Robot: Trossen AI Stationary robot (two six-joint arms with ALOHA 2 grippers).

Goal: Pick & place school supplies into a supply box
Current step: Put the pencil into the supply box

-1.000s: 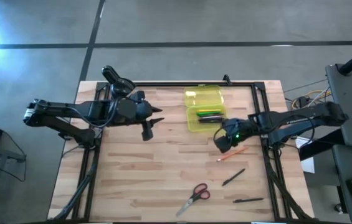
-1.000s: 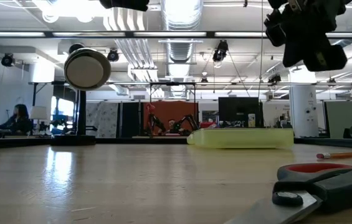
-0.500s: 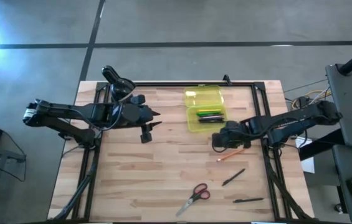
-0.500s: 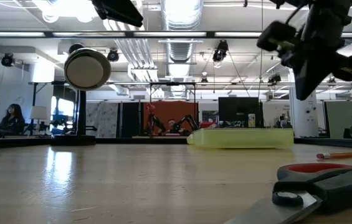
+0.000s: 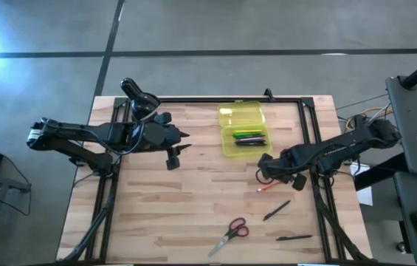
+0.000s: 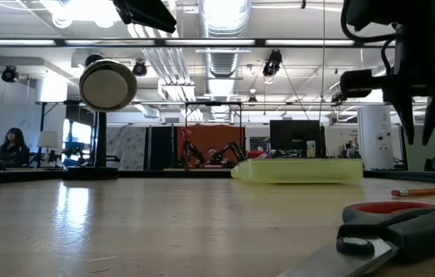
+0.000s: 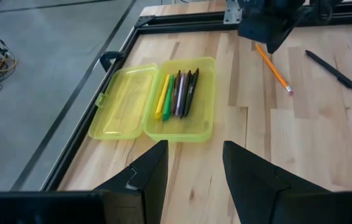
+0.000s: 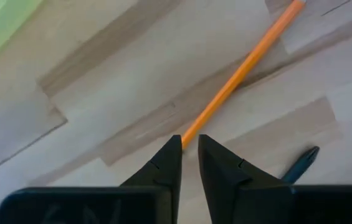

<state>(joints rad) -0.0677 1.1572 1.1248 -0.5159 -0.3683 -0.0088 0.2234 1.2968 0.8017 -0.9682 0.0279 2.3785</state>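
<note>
The yellow-green supply box (image 5: 243, 140) lies open near the table's far edge, its lid (image 5: 240, 116) flat on the far side. Several pens (image 7: 177, 93) lie inside it. An orange pencil (image 5: 276, 183) lies on the wood just near of the box. My right gripper (image 5: 262, 174) hangs over this pencil's end (image 8: 250, 56), fingers pointing down and narrowly open (image 8: 189, 144), clear above the table in the low view (image 6: 421, 131). Red-handled scissors (image 5: 230, 232) and two black pens (image 5: 276, 210) (image 5: 294, 238) lie toward the near edge. My left gripper (image 5: 186, 140) waits open left of the box (image 7: 194, 168).
A black stand (image 5: 138, 94) sits at the far left corner. A black metal frame (image 5: 215, 100) runs along the table's far and side edges. Bare wood spreads across the table's middle and near left. People sit in the room behind the table.
My right gripper has moved lower and slightly to the right, over the orange pencil. It has turned from a tilted pose until its fingers point straight down. The supplies and the box have kept still.
</note>
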